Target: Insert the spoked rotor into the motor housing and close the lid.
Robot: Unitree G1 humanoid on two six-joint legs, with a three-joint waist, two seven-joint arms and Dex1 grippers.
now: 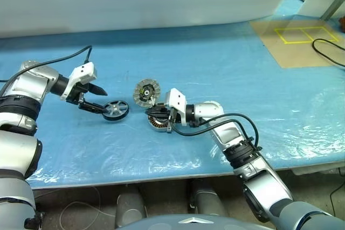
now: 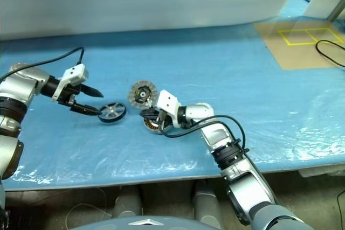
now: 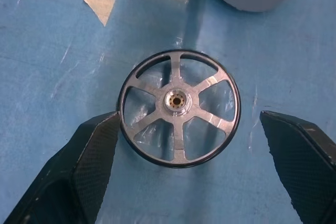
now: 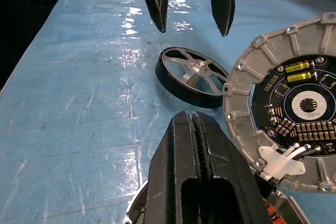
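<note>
Spoked rotor [image 1: 115, 110] lying flat on the blue-covered bench [image 1: 226, 74], spokes and silver hub facing up, at about 3 o'clock from the left end effector [image 1: 98, 100] in the head view and right at its fingertips. Left end effector spread wide, empty; from its wrist view, rotor centred between the two black fingers [image 3: 79, 177], one finger nearly at the rim, the other standing a little off. No long axis to align on a round wheel; any diameter serves for a pinch across the rim.

Motor housing [image 1: 158, 122] at about 4 o'clock from the rotor, near but apart, copper windings showing. Lid [image 1: 146, 92] at about 2 o'clock from the rotor, propped with its ribbed face toward the camera, just beside the housing.

Right end effector [image 1: 156, 116] closed tight, resting at the housing; actual contact hard to judge. Left arm clearly nearer the rotor.
</note>
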